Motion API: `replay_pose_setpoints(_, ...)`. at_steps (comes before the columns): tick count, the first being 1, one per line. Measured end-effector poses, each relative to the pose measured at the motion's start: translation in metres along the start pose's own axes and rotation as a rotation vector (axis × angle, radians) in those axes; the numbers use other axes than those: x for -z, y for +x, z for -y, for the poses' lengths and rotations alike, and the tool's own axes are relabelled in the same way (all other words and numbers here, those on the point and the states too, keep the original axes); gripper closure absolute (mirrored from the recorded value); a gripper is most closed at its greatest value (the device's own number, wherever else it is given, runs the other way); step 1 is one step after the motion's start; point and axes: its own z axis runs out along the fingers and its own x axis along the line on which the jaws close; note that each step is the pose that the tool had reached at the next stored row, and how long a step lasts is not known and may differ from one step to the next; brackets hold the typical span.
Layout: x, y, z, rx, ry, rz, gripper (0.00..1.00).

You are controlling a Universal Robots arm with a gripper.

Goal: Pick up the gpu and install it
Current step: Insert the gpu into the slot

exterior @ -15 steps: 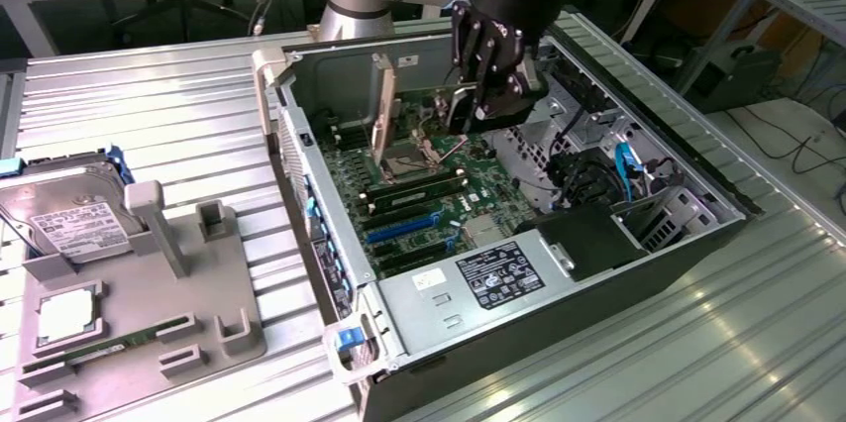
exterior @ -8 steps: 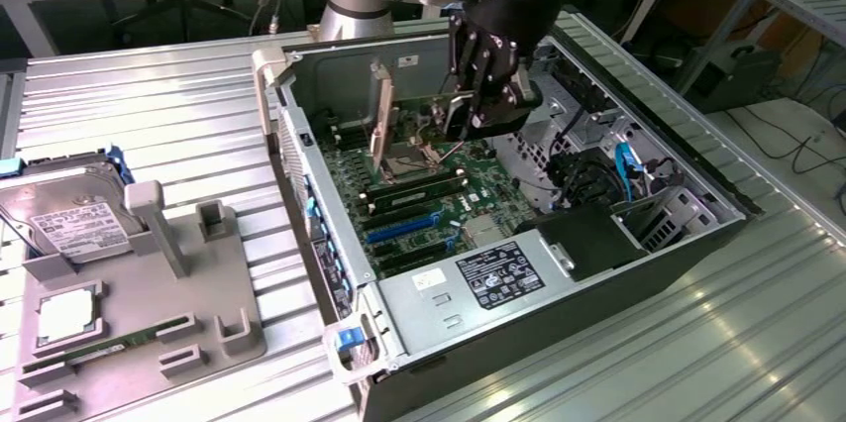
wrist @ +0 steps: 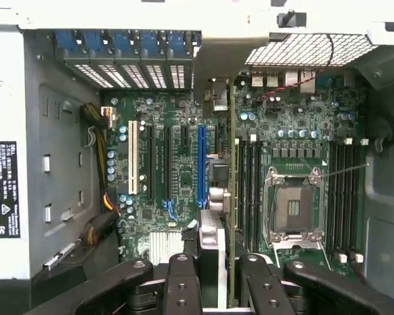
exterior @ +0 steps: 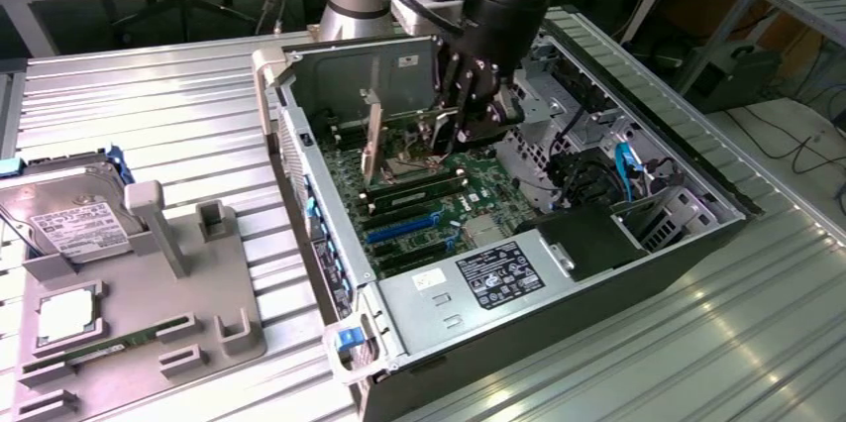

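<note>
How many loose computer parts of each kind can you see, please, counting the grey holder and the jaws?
gpu: 1
hard drive: 1
memory stick: 1
silver square chip: 1
Total: 4

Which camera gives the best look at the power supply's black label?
The exterior view: the whole label faces the camera on the power supply. The wrist view catches part of it, cut off at the picture's edge.
</note>
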Motion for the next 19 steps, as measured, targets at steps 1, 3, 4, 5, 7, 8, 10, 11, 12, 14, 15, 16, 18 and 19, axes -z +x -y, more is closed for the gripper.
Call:
replay_pose_setpoints(1, -0.0110, -0.001, -0.0035, -0.011, 0.0003, -0.0004, 0.72)
replay_pose_setpoints(3, -0.0351, -0.002, -0.0129, -0.026, 0.0061, -0.0003, 0.72)
replay_pose_setpoints(4, -0.0484, -0.002, -0.0133, -0.026, 0.0062, -0.0004, 0.72)
replay_pose_setpoints(5, -0.0669, -0.001, -0.0142, -0.027, 0.0062, -0.0004, 0.72)
replay_pose_setpoints(7, -0.0756, -0.001, -0.0187, -0.026, 0.0062, -0.0003, 0.72)
replay_pose_setpoints(8, -0.0797, 0.000, -0.0188, -0.027, 0.0061, -0.0005, 0.72)
replay_pose_setpoints(10, -0.0851, 0.001, -0.0221, -0.026, 0.0061, -0.0006, 0.72)
replay_pose_setpoints(11, -0.0862, 0.003, -0.0226, -0.026, 0.0062, -0.0003, 0.72)
replay_pose_setpoints(12, -0.0889, 0.010, -0.0232, -0.027, 0.0062, -0.0002, 0.72)
replay_pose_setpoints(14, -0.1035, 0.010, -0.0269, -0.026, 0.0062, -0.0003, 0.72)
replay_pose_setpoints(15, -0.1053, 0.011, -0.0269, -0.026, 0.0062, -0.0003, 0.72)
replay_pose_setpoints(16, -0.1066, 0.011, -0.0269, -0.027, 0.0062, -0.0003, 0.72)
replay_pose_setpoints(18, -0.1076, 0.011, -0.0273, -0.026, 0.0061, -0.0005, 0.72)
replay_pose_setpoints(19, -0.1079, 0.011, -0.0281, -0.026, 0.0061, -0.0005, 0.72)
